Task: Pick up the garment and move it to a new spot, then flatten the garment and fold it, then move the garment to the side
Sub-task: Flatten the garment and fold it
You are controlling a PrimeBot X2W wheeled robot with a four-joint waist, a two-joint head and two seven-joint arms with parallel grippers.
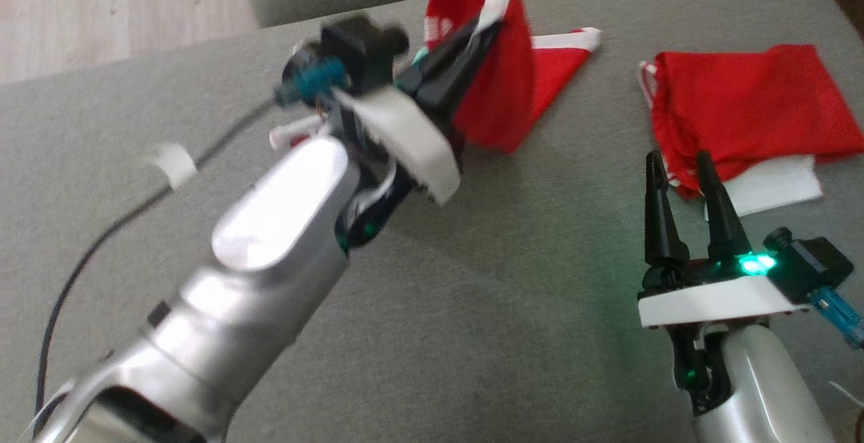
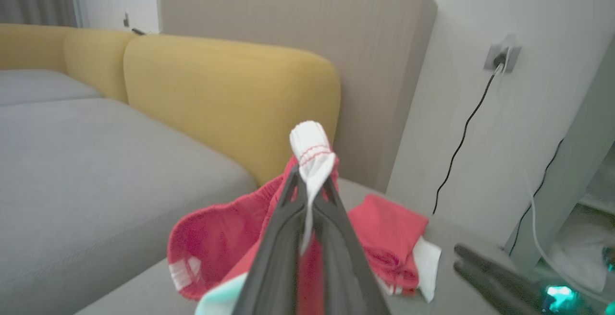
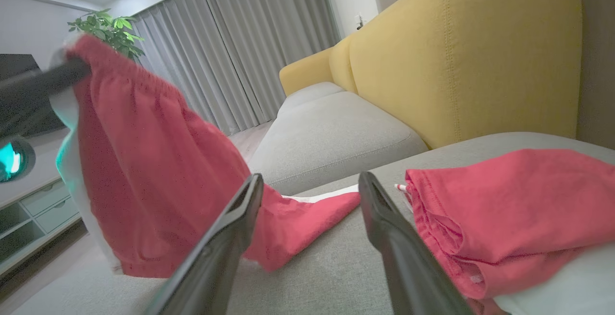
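My left gripper [image 1: 493, 28] is shut on the white trim of a red garment [image 1: 503, 92] and holds that end above the grey cushion [image 1: 472, 308]. The rest of the cloth hangs down, its far corner [image 1: 563, 58] lying on the cushion. In the left wrist view the white band [image 2: 312, 154] is pinched between the fingertips of the left gripper [image 2: 310, 185], with the red garment [image 2: 216, 238] drooping below. My right gripper [image 1: 680, 166] stands open near the front right. In its own view the right gripper [image 3: 311, 183] holds nothing, and the lifted garment [image 3: 144, 161] hangs to the left.
A second red garment [image 1: 749, 105], folded with white cloth under it, lies on the cushion just beyond my right gripper. A yellow backrest [image 2: 230, 94] borders the seat. A black cable [image 1: 88, 254] trails along my left arm. Bare grey cushion spreads in the foreground.
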